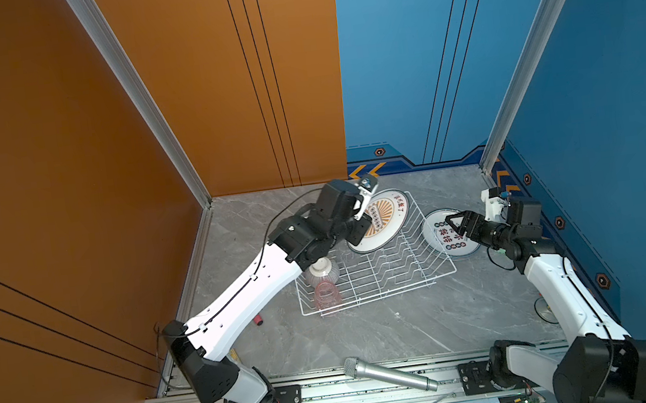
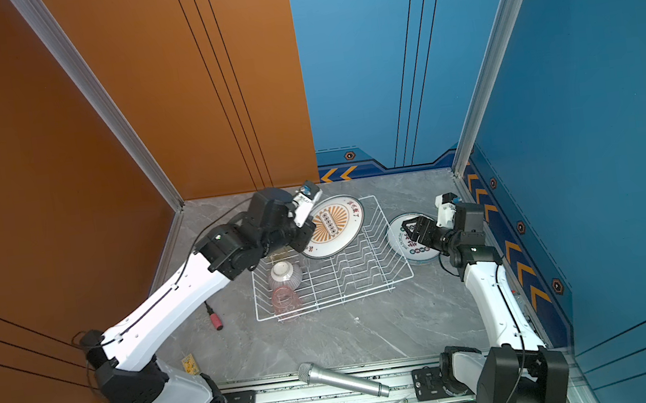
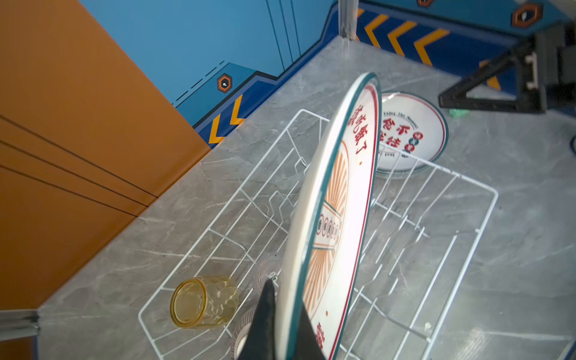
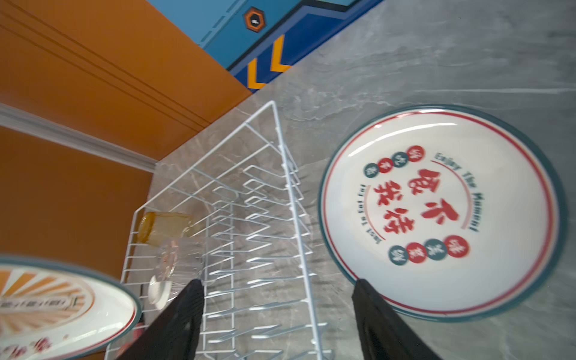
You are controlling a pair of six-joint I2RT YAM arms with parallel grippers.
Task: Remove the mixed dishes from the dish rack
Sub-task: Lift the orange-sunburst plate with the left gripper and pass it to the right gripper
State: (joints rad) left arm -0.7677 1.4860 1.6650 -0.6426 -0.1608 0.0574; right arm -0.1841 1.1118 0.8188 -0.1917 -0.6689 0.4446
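Observation:
My left gripper is shut on the rim of an orange-patterned white plate, held tilted on edge over the back middle of the dish rack. My right gripper stands open and empty above lettered plates lying flat on the table right of the rack. In the rack's left end lie a striped bowl upside down, a pink tumbler, a yellow tumbler and a clear tumbler.
A silver microphone lies at the table's front edge. A small red item lies left of the rack under my left arm. Orange wall bounds the left, blue wall the right, and the back is half orange, half blue.

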